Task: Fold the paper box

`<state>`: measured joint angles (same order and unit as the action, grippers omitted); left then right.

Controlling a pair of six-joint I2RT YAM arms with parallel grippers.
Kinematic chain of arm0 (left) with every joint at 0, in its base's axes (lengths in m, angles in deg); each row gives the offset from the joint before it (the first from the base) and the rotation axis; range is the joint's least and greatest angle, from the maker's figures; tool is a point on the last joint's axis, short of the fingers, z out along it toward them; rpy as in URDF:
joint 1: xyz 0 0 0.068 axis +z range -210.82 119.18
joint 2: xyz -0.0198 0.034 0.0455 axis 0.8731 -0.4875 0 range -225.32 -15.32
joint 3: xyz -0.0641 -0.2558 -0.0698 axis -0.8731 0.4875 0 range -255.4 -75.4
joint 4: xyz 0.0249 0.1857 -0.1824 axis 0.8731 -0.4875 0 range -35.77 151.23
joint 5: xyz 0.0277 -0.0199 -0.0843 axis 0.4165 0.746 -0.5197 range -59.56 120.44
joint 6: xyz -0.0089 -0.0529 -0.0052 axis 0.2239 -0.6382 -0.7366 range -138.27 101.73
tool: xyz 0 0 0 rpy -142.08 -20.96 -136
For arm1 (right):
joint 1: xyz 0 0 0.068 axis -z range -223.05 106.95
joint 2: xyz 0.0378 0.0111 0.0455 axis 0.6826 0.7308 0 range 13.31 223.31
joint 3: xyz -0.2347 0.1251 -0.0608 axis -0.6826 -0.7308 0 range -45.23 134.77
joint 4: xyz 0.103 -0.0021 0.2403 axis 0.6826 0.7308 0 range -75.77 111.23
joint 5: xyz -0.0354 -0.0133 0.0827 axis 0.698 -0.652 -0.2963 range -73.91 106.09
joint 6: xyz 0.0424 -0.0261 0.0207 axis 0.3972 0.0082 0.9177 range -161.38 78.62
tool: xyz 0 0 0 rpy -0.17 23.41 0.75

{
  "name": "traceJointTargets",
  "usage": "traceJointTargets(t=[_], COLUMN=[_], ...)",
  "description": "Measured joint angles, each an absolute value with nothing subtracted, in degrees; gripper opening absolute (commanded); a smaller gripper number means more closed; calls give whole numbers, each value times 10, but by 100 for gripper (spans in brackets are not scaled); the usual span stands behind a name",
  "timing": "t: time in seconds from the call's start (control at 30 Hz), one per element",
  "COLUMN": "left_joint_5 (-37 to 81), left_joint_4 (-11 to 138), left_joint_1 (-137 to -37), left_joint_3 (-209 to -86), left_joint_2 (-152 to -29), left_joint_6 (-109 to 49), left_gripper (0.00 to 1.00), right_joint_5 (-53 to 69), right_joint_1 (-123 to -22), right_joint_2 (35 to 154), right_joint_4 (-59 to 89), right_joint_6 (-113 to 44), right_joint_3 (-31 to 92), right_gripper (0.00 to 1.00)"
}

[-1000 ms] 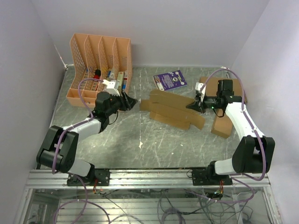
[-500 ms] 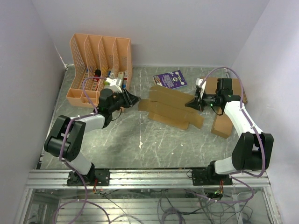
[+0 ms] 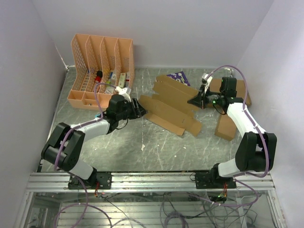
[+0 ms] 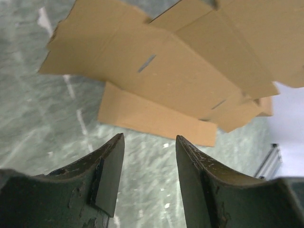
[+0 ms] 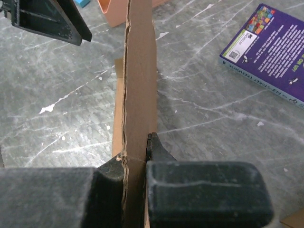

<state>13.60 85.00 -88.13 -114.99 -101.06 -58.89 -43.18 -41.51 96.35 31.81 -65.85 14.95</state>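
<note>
Currently pinched tight in the right pincer (image 3: 194, 101): the right-hand edge of the paper box (image 3: 171, 107), a wide die-cut sheet of plain brown cardboard. Stretches away from those fingers toward the left pincer (image 3: 140, 108), with the held end raised off the scratched metal table (image 3: 142, 142). Made up of several long panels side by side, parted by straight creases, with stepped flaps and tabs at the ends.

Seen edge-on from the right wrist: paper box (image 5: 140, 71) standing as a thin upright band with a raw, slightly ragged layered edge, gripped low down by the right pincer (image 5: 135, 159), both pads pressed flat against it. Beyond the fingers to the right, well apart, a purple book (image 5: 270, 45) flat on the table; from above, that book (image 3: 178, 76) partly covered by the sheet's far edge.

Left pincer (image 4: 147, 142) spread moderately wide, holding nothing. Just ahead of its fingertips, the paper box (image 4: 190, 71): overlapping tan panels, two short slits cut into the middle one, a lower flap jutting nearest. Touching or merely close: cannot tell.

Behind the left pincer, an orange file rack (image 3: 102, 66) holding small items. Beside the right arm, a small brown carton (image 3: 225, 127) and a larger cardboard box (image 3: 240, 88).
</note>
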Motion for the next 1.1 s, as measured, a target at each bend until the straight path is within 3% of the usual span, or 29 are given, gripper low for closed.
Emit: traceJointTargets(t=[0.23, 0.5, 0.53, 0.6, 0.87, 1.1], left_joint_5=[148, 137, 132, 117, 95, 76], left_joint_4=[785, 868, 880, 915, 1014, 1035], left_joint_1=[-876, -866, -859, -842, -822, -822], left_joint_3=[-1170, -1106, -1106, -1105, -1105, -1116], left_joint_2=[-1034, -1029, -1036, -1056, -1137, -1184], left_joint_6=[-498, -424, -424, -427, -457, -454], left_gripper=[62, 66, 73, 77, 71, 55], right_joint_5=[-423, -417, -416, -413, -413, -415], right_joint_1=[-415, -430, -432, -434, -435, -437], right_joint_2=[971, 988, 990, 993, 993, 997], right_joint_4=[296, 245, 240, 235, 221, 221], right_joint_6=[-613, -539, -532, -522, -509, -506], right_joint_3=[149, 135, 133, 131, 131, 131], right_gripper=[0, 0, 0, 0, 0, 0])
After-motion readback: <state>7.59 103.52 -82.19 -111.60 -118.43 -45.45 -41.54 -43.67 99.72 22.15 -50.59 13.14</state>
